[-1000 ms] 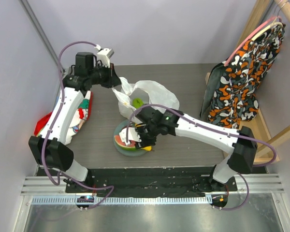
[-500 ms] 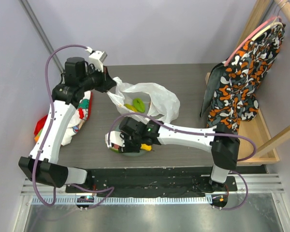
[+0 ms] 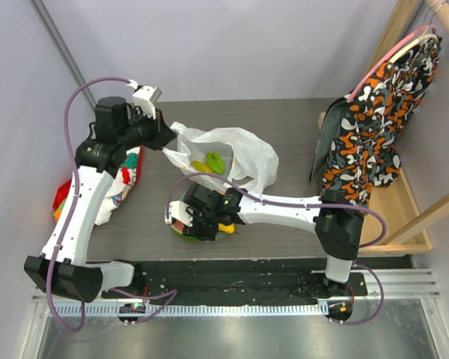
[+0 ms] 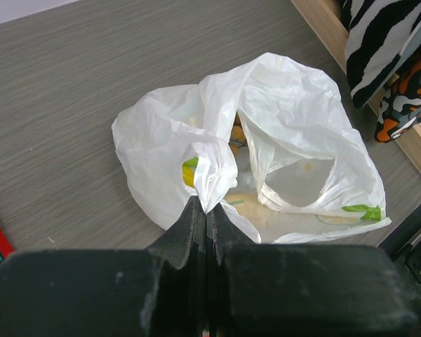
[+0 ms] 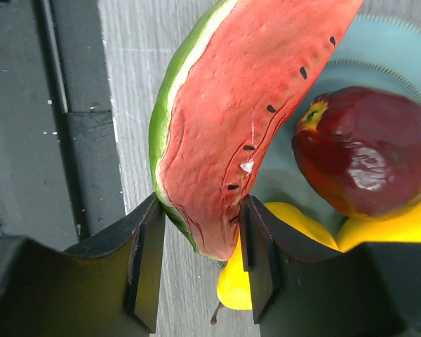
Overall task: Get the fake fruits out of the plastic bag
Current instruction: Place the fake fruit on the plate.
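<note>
The plastic bag (image 4: 288, 105), green fruit (image 3: 214, 161) inside, is pinched by the raised left gripper (image 4: 205, 210); the watermelon slice (image 5: 231, 119) is clamped by the right gripper (image 5: 202, 225) over the near-edge plate (image 5: 400, 63).

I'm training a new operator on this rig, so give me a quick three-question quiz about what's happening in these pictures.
1. True or false: the left gripper is pinching the plastic bag.
2. Which fruit does the right gripper hold? A strawberry, B watermelon slice, C orange.
3. What does the dark red apple rest on?
Key: 1 true; 2 B; 3 the plate.
</note>
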Motion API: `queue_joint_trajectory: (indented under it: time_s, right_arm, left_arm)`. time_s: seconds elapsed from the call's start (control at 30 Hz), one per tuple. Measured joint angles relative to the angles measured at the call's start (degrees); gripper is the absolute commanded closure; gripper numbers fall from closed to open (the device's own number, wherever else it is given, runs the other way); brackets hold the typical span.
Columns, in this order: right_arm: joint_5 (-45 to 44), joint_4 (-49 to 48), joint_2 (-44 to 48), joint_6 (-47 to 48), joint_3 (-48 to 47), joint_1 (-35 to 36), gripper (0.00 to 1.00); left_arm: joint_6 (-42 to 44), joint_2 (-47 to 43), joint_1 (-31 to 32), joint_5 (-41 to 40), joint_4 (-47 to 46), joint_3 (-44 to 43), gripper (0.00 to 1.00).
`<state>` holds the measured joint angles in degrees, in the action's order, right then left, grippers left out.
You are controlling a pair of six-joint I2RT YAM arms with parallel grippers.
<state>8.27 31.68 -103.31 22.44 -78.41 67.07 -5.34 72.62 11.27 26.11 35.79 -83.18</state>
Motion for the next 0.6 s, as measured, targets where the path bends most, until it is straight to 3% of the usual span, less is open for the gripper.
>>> queue_joint_trajectory:
  time_s: [0.2,0.33,0.6]
  right_arm:
    - [-0.28,-1.36,-1.09,-2.78,2.71,-1.46,0.88]
    - [-1.20,-2.49,-1.09,-4.42,4.44,-2.16,0.61]
    - [-1.81,-3.76,-1.09,-5.16,4.48,-2.32,0.38]
  left_arm:
    - [0.00,-0.63,-0.13,0.02,-0.07,0.28,1.00]
    - [-0.04,-0.83,-0.22,0.22,-0.15,0.96,1.00]
    - [-0.28,-0.81,-0.26,1.29,-0.39,1.14,1.00]
